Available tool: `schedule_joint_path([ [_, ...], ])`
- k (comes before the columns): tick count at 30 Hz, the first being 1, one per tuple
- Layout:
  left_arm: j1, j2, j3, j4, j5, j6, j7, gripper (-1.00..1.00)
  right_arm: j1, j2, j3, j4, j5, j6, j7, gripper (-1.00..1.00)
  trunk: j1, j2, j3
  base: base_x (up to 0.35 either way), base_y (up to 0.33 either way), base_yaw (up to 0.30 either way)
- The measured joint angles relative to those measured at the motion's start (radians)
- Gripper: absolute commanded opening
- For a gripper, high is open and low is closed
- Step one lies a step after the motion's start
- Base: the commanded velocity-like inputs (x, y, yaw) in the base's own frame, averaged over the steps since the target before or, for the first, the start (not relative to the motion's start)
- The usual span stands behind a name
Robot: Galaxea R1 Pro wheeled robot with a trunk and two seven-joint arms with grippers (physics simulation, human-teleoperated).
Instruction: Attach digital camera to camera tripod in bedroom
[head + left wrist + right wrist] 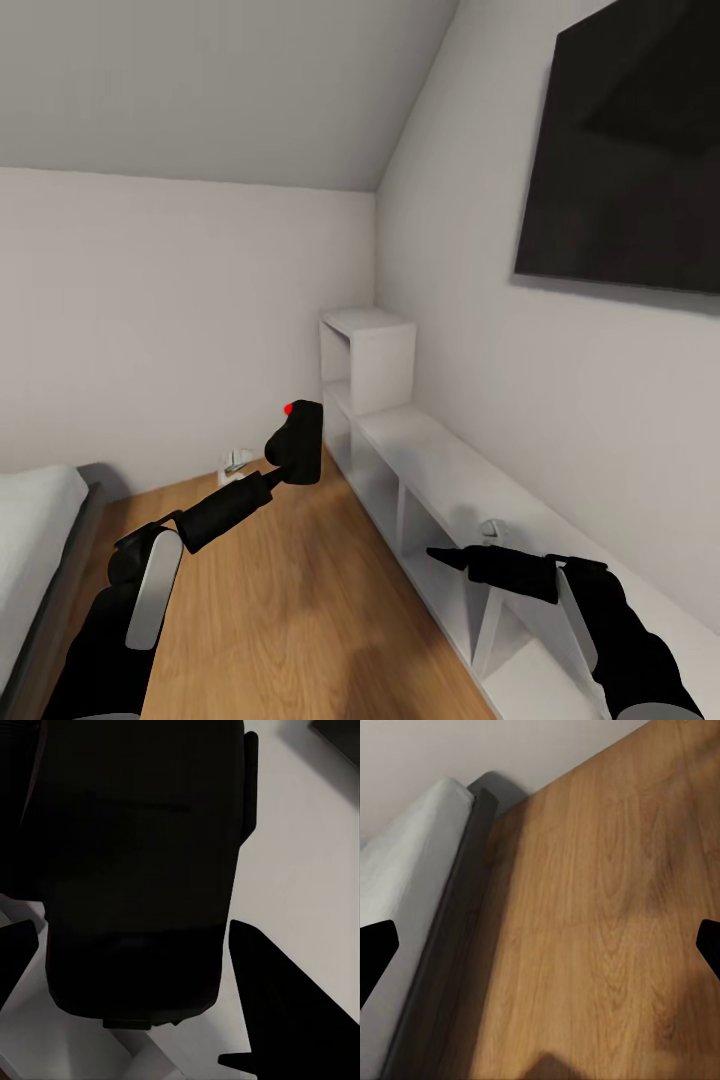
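Left fingers [285,465] clamping digital camera [297,440], arm raised forward, right fingers [440,556] spread, arm low

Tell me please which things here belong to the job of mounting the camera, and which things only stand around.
For the job:
- digital camera, held in the left gripper
- right gripper, open and holding nothing

Only standing around:
- white low shelf
- dark wall screen
- bed
- wood floor

black digital camera [297,443] (red button), wood floor [290,600]
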Motion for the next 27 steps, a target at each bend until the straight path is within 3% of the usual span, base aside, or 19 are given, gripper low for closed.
schedule_joint_path([
  [27,0.0,0.0,0.0,0.0,0.0,0.0,0.0,-1.0,0.0,0.0,0.0,0.002,0.0,-0.001,0.0,1.0,-0.104,0.189,0.085,0.0,0.0,0.0],
])
